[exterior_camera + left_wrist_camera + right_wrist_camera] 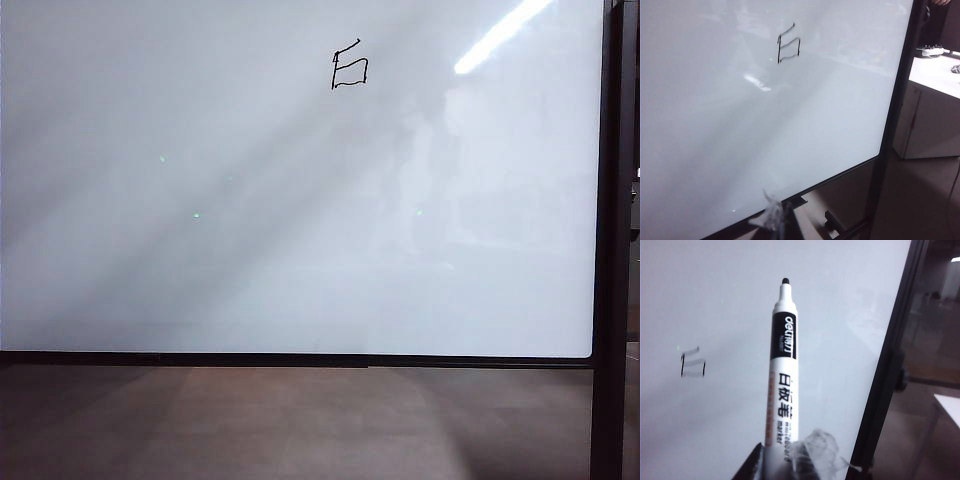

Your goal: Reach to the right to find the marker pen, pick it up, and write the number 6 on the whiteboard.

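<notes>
The whiteboard (250, 220) fills the exterior view, and neither gripper shows there. High on it, right of the middle, stands the number 6 (349, 67), boxy and black; it also shows in the wrist views as the figure (788, 45) and, blurred, the figure (692, 363). My right gripper (780, 464) is shut on the marker pen (782, 375), a white barrel with a black band and a dark uncapped tip that points at the board, well to one side of the figure. Of my left gripper (777, 221) only a dark finger wrapped in pale tape shows, near the board's lower frame.
A black post (608, 250) runs down the board's right side, with brown floor (300, 420) below. Beyond the post stands a white cabinet (930, 115) with a small white object (932, 50) on top. The stand's black foot (840, 225) lies on the floor.
</notes>
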### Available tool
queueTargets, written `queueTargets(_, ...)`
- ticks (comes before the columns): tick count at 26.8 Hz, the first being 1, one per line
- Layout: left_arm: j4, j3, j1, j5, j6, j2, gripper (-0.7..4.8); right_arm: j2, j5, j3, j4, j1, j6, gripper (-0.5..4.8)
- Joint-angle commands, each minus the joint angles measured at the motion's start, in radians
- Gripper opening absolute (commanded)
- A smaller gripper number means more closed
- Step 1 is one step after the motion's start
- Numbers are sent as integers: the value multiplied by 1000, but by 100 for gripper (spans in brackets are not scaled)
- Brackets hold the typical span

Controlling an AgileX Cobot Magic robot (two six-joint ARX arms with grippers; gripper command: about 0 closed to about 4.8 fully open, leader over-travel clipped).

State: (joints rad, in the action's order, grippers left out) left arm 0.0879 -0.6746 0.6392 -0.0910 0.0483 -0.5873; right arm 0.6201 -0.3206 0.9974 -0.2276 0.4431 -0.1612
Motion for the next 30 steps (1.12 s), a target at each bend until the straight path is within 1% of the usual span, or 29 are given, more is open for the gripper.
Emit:
queueTargets(1,-44,76,1,-3,-4,94,-5,-45,-2,-69,11,1,4,31)
queueTargets(5,-43,172,1,-3,-3,203,-5,-115,-4,-184,50,1,4,31)
queueTargets(9,-40,251,1,-2,-6,279,-5,-195,-64,-312,124,1,4,33)
queueTargets(11,-40,290,1,-2,-22,307,-5,-233,-92,-368,129,1,4,55)
queueTargets(14,-39,340,1,-2,-46,336,-5,-284,-127,-437,124,1,4,55)
queueTargets(20,-37,398,1,-2,-47,350,-5,-360,-130,-548,116,1,4,54)
queueTargets(24,-37,408,1,-2,-44,350,-5,-383,-126,-587,72,1,4,54)
queueTargets(30,-42,421,1,-2,-26,350,-5,-384,-126,-588,-40,1,15,54)
